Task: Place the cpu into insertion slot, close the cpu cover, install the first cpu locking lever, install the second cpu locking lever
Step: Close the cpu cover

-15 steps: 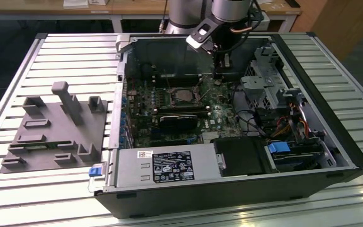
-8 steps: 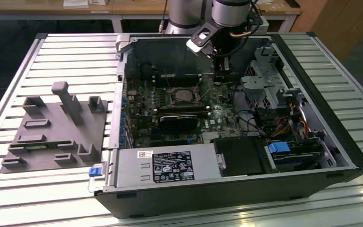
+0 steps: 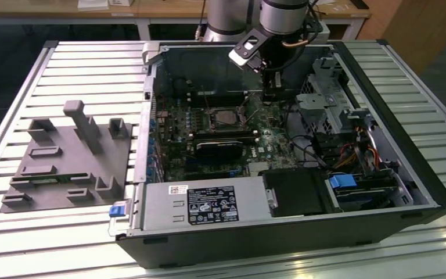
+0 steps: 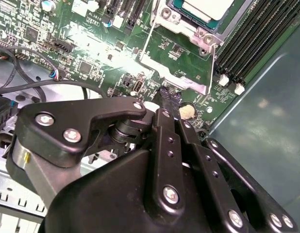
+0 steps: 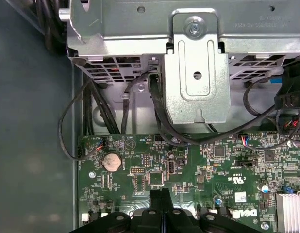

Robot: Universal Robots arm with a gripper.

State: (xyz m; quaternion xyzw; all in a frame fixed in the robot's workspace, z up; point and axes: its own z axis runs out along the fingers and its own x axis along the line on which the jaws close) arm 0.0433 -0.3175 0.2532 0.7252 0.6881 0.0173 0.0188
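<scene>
The cpu (image 4: 208, 7), with its dull silver top, lies in the insertion slot (image 3: 225, 118) on the green motherboard. The cpu cover (image 4: 175, 79), a thin silvery frame, stands raised from the slot's side nearest my gripper, and the board shows through its window. My gripper (image 4: 169, 99) hangs right at the cover's free edge, fingers (image 5: 158, 201) pressed together with nothing between them. In the exterior view the gripper (image 3: 272, 99) is just off the slot on that view's right. I cannot make out the locking levers for certain.
A black block (image 3: 216, 150) sits in front of the slot and the power supply (image 3: 207, 203) lies along the case front. The metal drive cage (image 5: 196, 82) and loose cables (image 5: 140, 111) crowd one side. A grey fixture (image 3: 68, 157) rests on the table.
</scene>
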